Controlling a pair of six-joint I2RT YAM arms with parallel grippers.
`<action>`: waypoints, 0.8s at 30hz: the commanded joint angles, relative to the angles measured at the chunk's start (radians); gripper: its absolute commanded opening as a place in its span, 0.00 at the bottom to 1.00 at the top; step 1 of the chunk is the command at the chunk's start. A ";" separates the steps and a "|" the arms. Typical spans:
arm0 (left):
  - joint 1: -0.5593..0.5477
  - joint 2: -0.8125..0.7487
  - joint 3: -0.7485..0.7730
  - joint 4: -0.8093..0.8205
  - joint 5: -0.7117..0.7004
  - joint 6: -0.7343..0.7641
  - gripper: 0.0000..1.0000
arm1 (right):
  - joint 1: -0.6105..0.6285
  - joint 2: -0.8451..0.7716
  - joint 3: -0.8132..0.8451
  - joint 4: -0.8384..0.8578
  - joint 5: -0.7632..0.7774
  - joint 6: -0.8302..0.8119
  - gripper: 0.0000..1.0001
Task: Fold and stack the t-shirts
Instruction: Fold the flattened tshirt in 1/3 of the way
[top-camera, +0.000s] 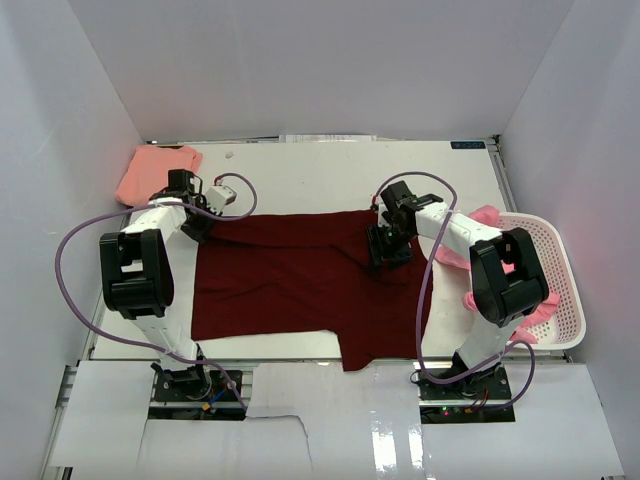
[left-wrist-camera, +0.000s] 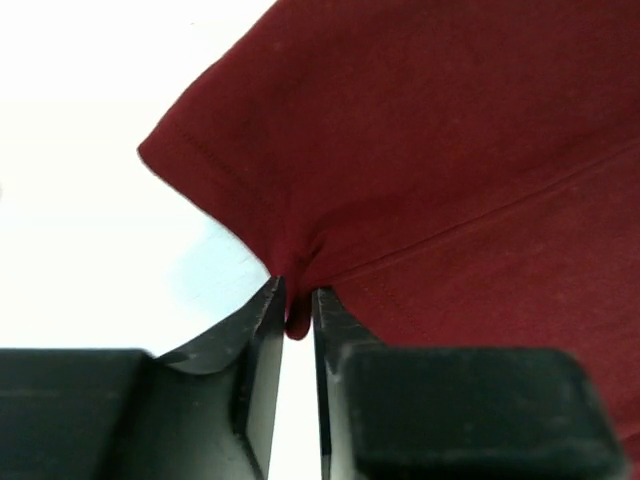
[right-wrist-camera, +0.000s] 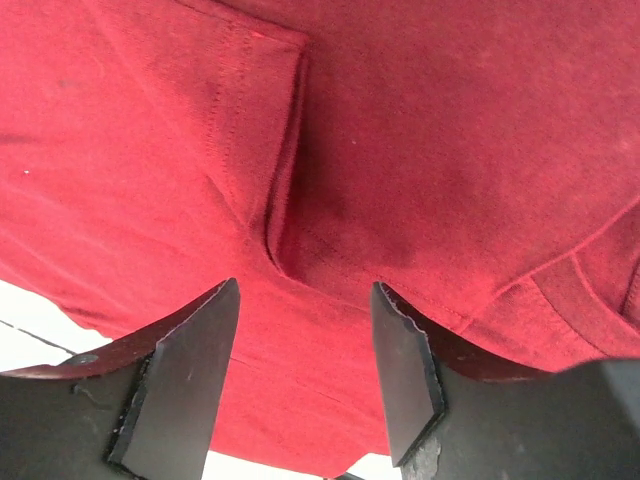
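Observation:
A dark maroon t-shirt lies spread across the middle of the table. My left gripper is shut on a pinch of its edge by the bottom hem at the shirt's far left corner. My right gripper is open, its fingers straddling a fold of the maroon cloth at the shirt's far right. A salmon t-shirt lies folded at the far left. Brighter pink shirts lie in and over the basket.
A white mesh basket stands at the right edge of the table. White walls close in the table at the back and both sides. Purple cables loop from each arm.

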 joint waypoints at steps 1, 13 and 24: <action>-0.002 -0.077 -0.014 0.030 -0.063 -0.018 0.30 | 0.005 -0.013 0.022 -0.020 0.047 0.009 0.62; 0.002 -0.149 -0.040 0.122 -0.139 -0.068 0.98 | -0.023 -0.033 0.123 0.010 0.108 0.064 0.61; 0.027 -0.159 0.062 0.266 -0.106 -0.587 0.98 | -0.101 0.064 0.232 0.088 0.085 0.101 0.43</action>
